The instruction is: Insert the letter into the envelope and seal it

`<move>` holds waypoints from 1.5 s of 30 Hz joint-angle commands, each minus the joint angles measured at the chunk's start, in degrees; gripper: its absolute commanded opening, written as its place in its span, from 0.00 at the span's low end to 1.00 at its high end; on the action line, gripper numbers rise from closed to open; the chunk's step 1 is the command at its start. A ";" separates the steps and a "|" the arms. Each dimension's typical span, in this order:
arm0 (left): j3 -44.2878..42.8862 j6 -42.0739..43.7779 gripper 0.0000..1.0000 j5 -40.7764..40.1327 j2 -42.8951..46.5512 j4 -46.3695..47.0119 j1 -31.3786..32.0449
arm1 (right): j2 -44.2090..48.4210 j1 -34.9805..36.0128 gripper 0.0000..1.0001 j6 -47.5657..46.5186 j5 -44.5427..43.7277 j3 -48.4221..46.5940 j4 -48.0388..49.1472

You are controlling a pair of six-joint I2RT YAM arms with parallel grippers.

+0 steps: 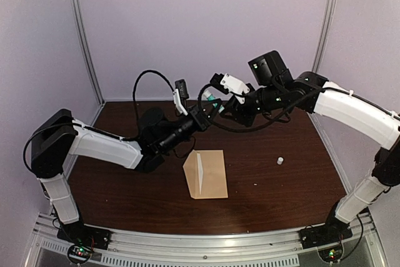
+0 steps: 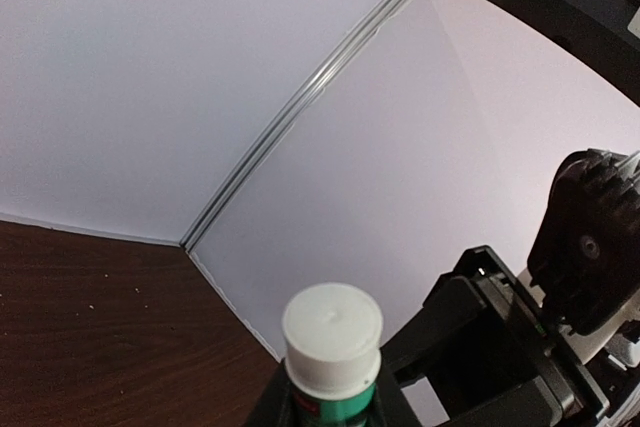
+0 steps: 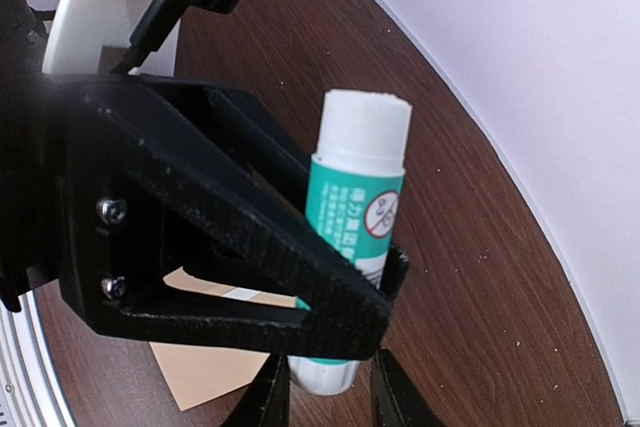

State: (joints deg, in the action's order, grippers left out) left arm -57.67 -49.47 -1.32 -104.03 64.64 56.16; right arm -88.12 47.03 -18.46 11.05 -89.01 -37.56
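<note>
Sealing step; glue first. Left hand (image 3: 350, 277) pinching glue stick (image 3: 358, 197) in air. Right hand (image 3: 325, 397) round stick's end; gripping or not, cannot tell. Envelope (image 1: 209, 176) flat on surface (image 1: 281, 129); letter not seen, likely inside. Next: right hand closes briefly and lets go, then glue to flap.

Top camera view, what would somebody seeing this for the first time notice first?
The two arms meet in mid-air over the far side of the table: the left gripper clamps a green-and-white glue stick, with the right gripper flanking one end. Below them the tan envelope lies on the dark tabletop.
</note>
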 commanded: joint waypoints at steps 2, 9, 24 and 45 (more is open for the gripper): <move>-1.70 -0.60 0.00 0.50 0.09 3.65 0.36 | -0.82 0.33 0.27 0.88 -0.64 -1.75 0.29; -2.05 -0.94 0.00 1.03 -0.26 3.39 0.42 | -0.87 0.34 0.21 0.69 -0.27 -1.59 0.73; -1.66 0.10 0.00 6.95 -2.05 3.81 0.20 | -0.59 -20.09 0.07 26.43 63.09 2.28 15.57; -1.12 -0.49 0.00 5.01 0.00 3.57 0.06 | 8.99 -14.23 0.43 5.37 17.04 8.42 2.72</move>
State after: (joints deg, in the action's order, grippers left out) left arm -58.85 -49.93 5.13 -105.69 68.27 56.62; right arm -78.85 28.84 0.27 48.97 -79.61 -24.69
